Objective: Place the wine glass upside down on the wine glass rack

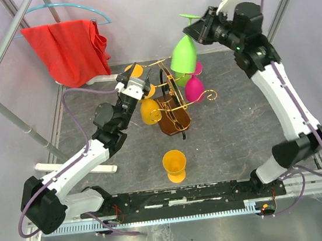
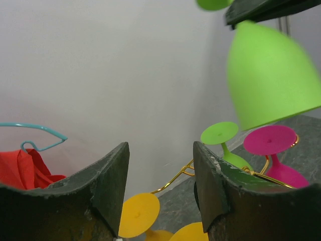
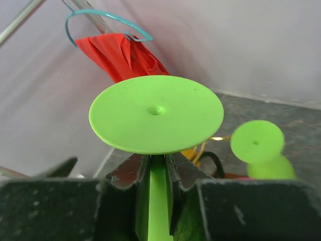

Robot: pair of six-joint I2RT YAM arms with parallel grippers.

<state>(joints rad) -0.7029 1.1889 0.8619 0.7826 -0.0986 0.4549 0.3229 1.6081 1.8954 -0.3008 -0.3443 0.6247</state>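
Note:
A green wine glass [image 1: 183, 55] hangs upside down above the back of the wine glass rack [image 1: 172, 118]. My right gripper [image 1: 196, 27] is shut on its stem just under the round foot [image 3: 156, 113]. In the right wrist view the stem [image 3: 159, 196] runs between the closed fingers of that gripper [image 3: 158, 161]. The glass's bowl [image 2: 271, 75] hangs above the rack's gold wire [image 2: 175, 179]. My left gripper [image 1: 138, 77] stands open at the rack's left side. Nothing is between the fingers of that gripper [image 2: 160, 150]. A yellow glass foot [image 2: 138, 213] shows beyond them.
Yellow [image 1: 150, 111], magenta [image 1: 193, 88] and green [image 3: 257, 145] glasses hang upside down on the rack. A yellow glass [image 1: 174, 165] stands upright on the mat near the front. A red cloth [image 1: 70, 49] hangs on a teal hanger at the back left.

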